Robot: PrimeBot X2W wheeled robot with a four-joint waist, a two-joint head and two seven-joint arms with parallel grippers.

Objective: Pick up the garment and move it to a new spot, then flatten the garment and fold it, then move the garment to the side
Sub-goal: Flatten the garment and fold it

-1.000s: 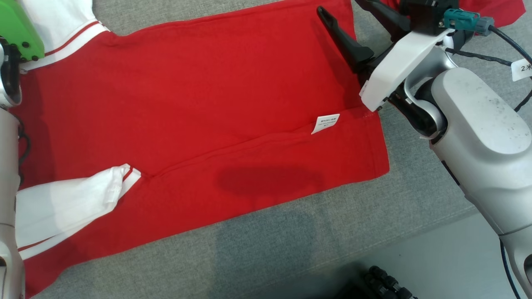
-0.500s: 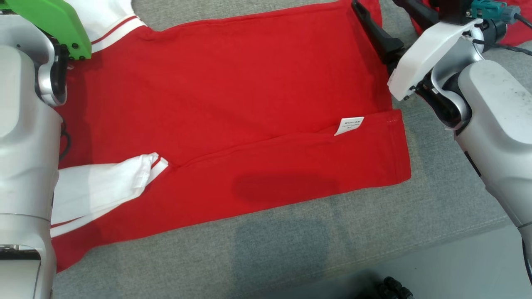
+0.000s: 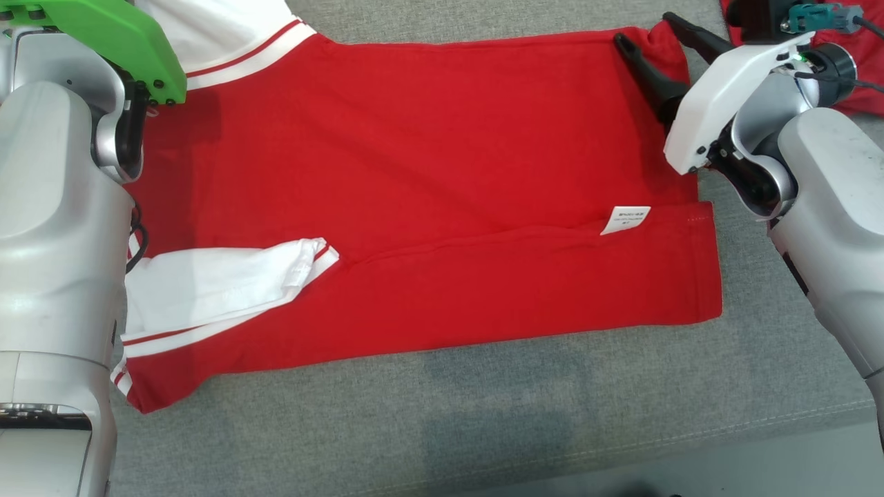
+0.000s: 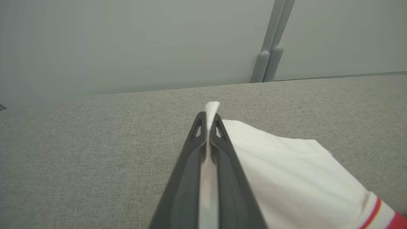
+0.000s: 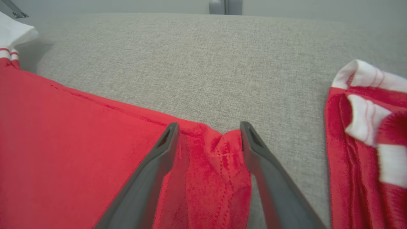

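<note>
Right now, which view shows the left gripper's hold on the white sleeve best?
Left wrist view: the left gripper is shut on the white sleeve, fabric pinched between its fingers. Head view shows the sleeve's striped band beside the green wrist cover, the grasp hidden. Right wrist view catches just a sleeve corner.

Garments: two, a spread red garment [image 3: 442, 172] and a bunched red-and-white garment [image 5: 349, 152]. Grippers: two, left gripper [image 4: 209, 117] and right gripper [image 5: 209, 125]. White sleeves [image 3: 221, 283]: two. Sewn label [image 3: 625, 219]: one.

Grey woven upholstery [image 4: 79, 165] ran past the left gripper's fingers [image 4: 184, 178] to a pale wall [image 4: 127, 41]; twin grey posts [image 4: 268, 63] stood up and right of their tips.
</note>
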